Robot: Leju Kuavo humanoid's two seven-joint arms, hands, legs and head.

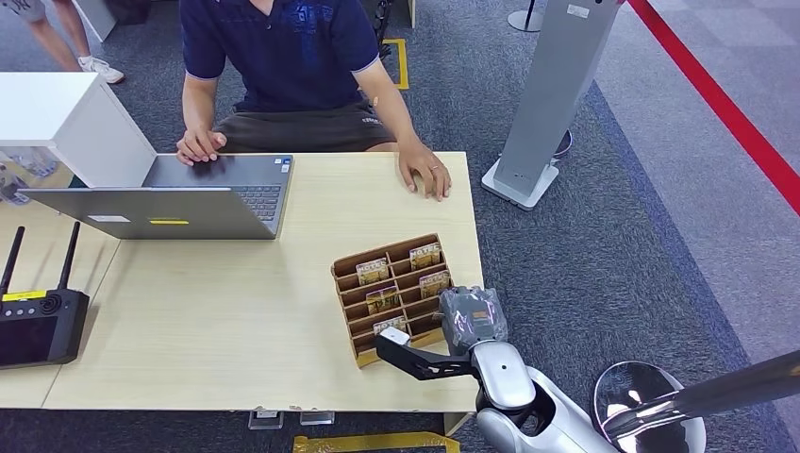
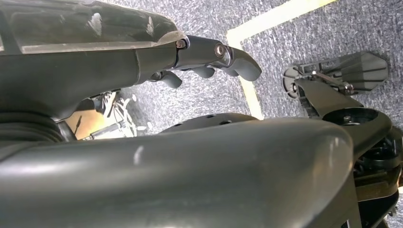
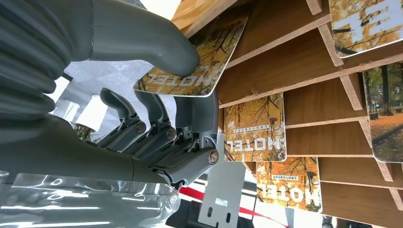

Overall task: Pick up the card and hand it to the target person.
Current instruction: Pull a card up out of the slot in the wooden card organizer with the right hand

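A wooden card rack (image 1: 341, 274) stands near the table's right front edge, with several autumn-printed HOTEL cards in its slots (image 3: 254, 128). My right hand (image 1: 469, 319), wrapped in clear plastic, reaches over the rack's near right corner. In the right wrist view its thumb (image 3: 142, 42) and a dark finger (image 3: 197, 116) pinch one HOTEL card (image 3: 190, 71) at the rack's edge slot; the card is tilted against the others. The target person (image 1: 283, 57) sits across the table, one hand (image 1: 425, 175) flat on it. My left hand (image 2: 214, 54) hangs over the carpet, holding nothing.
An open laptop (image 1: 189, 198) lies before the person, whose other hand (image 1: 200, 146) rests on it. A black controller with antennas (image 1: 38, 326) sits at the left front. A white box (image 1: 66, 123) is at back left. A grey pillar stand (image 1: 552, 94) rises right of the table (image 1: 236, 321).
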